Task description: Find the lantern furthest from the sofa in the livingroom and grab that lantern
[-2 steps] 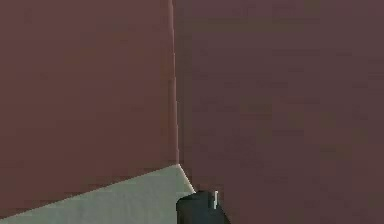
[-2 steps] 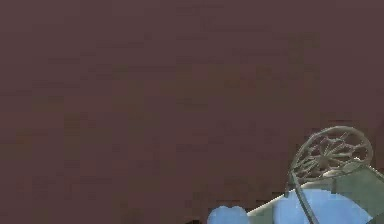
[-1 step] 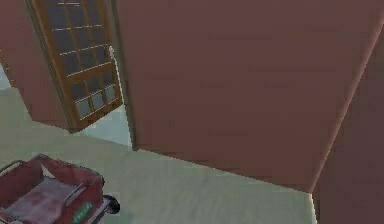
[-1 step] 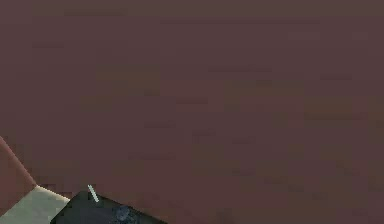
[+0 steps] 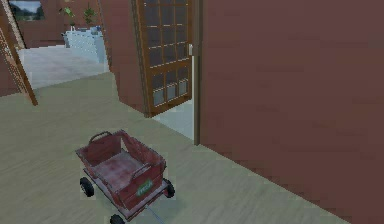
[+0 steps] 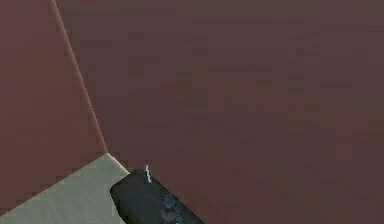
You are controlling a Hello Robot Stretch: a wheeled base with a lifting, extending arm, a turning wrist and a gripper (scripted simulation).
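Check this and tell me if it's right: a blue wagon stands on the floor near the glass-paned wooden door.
Not right: the wagon is dark red, not blue. The forward view shows it standing on the floor near the glass-paned wooden door.

Red wagon (image 5: 122, 172) sits on the floor (image 5: 240, 185) at the forward view's lower left and blocks that patch. Bare boards run past it on the right. A dark red wall (image 5: 300, 80) closes off the whole right side. The glass-paned door (image 5: 165, 55) stands open, leaving a narrow gap (image 5: 190, 105) between its edge and that wall. Upper left there is a wider passage, with a wooden post (image 5: 18, 60) at its side and a white cabinet (image 5: 88, 42) deep inside. Arm side view: my gripper (image 6: 148, 180) is low, with the side wall (image 6: 230, 80) behind it. Only a small wedge of floor is free at the left.
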